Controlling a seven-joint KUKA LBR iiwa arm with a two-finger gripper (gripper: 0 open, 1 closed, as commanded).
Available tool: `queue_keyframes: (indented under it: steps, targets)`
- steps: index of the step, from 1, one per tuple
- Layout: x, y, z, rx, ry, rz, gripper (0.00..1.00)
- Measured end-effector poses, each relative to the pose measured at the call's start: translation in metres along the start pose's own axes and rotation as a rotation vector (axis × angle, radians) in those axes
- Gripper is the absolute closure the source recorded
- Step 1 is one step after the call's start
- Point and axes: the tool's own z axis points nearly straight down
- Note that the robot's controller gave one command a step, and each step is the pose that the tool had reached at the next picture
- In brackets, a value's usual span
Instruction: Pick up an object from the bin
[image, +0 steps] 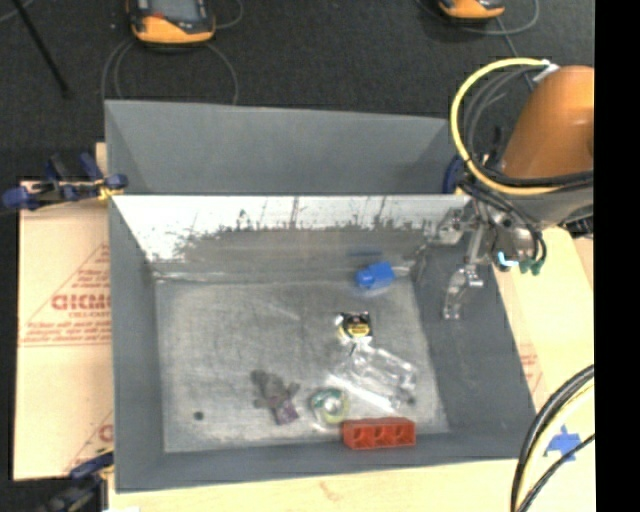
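My gripper (461, 286) hangs over the bin's right sloping wall, near the back right corner, and I see nothing in it. The loose thing nearest to it is a small blue block (375, 275), lying to its left at the back of the bin floor. A small black and yellow thing (354, 323) lies a little in front of the block. Further forward rests a clear plastic piece (379, 372).
Along the bin's front edge lie a red brick with holes (379, 433), a green-and-white round thing (328, 404) and a grey-purple figure (276, 393). The arm with its orange cover and cables reaches in from the right.
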Motion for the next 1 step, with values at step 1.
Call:
queue_keyframes:
  steps: [1]
  targets:
    - [-0.0282,0.0719,0.1554,0.002,-0.010,-0.065,0.00]
